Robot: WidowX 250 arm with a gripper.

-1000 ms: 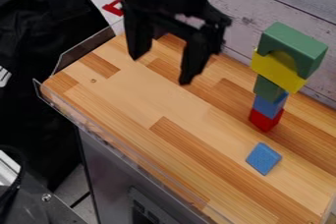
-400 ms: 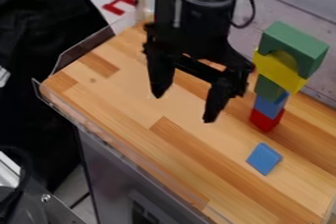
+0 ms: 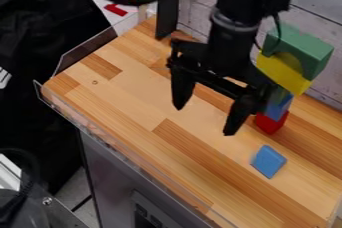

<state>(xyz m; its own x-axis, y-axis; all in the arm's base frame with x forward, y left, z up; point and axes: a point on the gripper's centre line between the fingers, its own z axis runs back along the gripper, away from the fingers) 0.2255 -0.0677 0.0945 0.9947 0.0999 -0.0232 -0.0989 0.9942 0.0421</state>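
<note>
One open hand (image 3: pixel 205 121) hangs over the board (image 3: pixel 133 99) — near the blue block (image 3: pixel 269 161) — beside stacked blocks (image 3: pixel 286 73).

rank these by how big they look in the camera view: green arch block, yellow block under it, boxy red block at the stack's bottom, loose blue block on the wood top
1. green arch block
2. yellow block
3. loose blue block
4. red block

True sizes of the last two are unsure, as blue sits nearer the camera.

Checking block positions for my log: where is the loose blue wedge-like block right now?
The loose blue wedge-like block lies on the wooden tabletop, right of centre in the camera view, just below the stack's red bottom block.
</note>
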